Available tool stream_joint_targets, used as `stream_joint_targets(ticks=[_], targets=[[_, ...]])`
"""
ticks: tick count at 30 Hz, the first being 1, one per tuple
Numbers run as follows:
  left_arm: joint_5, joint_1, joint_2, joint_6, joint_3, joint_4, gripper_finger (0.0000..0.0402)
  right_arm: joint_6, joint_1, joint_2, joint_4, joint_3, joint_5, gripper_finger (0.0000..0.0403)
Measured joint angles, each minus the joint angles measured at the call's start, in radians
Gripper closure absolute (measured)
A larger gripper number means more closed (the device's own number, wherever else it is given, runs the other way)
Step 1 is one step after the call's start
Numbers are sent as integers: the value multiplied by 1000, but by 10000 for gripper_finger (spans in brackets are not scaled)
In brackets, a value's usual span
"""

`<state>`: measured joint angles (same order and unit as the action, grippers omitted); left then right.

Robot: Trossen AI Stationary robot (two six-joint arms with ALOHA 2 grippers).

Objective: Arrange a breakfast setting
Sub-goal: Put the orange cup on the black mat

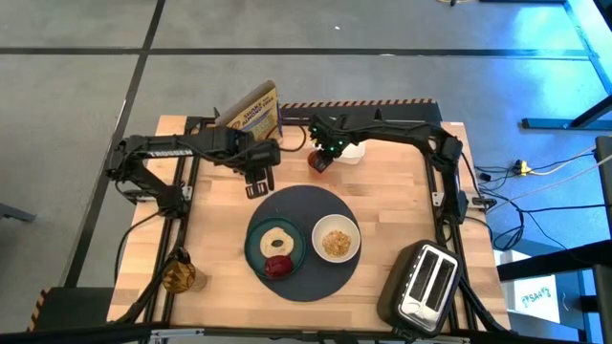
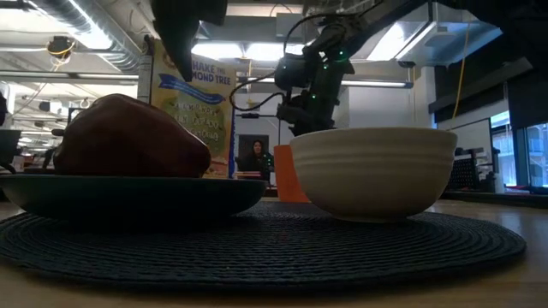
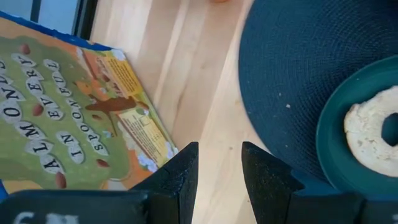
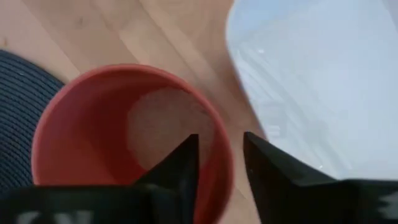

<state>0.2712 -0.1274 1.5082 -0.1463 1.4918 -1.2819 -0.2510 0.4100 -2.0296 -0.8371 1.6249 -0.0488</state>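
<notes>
A dark-grey round mat (image 1: pixel 298 199) lies mid-table. On it a teal plate (image 1: pixel 256 250) carries a ring-shaped bread (image 1: pixel 279 240) and a dark red fruit (image 1: pixel 278 267). Beside it stands a white bowl (image 1: pixel 336 239) with cereal. The small orange cup (image 4: pixel 118 124) stands on the wood just beyond the mat's far edge. My right gripper (image 4: pixel 221 140) is open over the cup's rim, one finger inside and one outside. My left gripper (image 1: pixel 256 186) is open and empty at the mat's far left edge. No spoon shows. My right gripper comes at the orange cup from above, pointing down. One finger is inside the cup and one outside, astride the rim wall (image 4: pixel 222 163) on the side toward the white container. The cup stands upright on the table. I cannot tell whether either finger touches the wall.
A cereal box (image 1: pixel 253 110) stands at the far edge behind my left gripper. A white container (image 1: pixel 351 151) sits right beside the cup. A toaster (image 1: pixel 421 282) is at the near right corner, and a small amber jar (image 1: pixel 179 275) at the near left.
</notes>
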Motion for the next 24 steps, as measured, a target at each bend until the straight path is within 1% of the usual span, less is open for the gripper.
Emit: stream_joint_targets(ticks=[5,6,7,11,14,19,24], targets=[[8,-4,0,-6,0,0,285,2,-5,0,33,0,-21,381],[8,-4,0,-10,0,0,285,4,-5,0,31,0,-33,391],[8,-4,0,-16,0,0,285,5,-5,0,30,0,-40,395],[14,-4,-5,-37,0,4,285,-4,-6,0,20,0,-40,388],[44,-4,-8,-82,0,24,285,-11,-19,7,6,5,-45,399],[50,2,-8,-135,0,22,285,-5,-59,11,-90,99,8,400],[49,28,-16,-166,0,13,285,-8,-113,13,-137,211,15,401]])
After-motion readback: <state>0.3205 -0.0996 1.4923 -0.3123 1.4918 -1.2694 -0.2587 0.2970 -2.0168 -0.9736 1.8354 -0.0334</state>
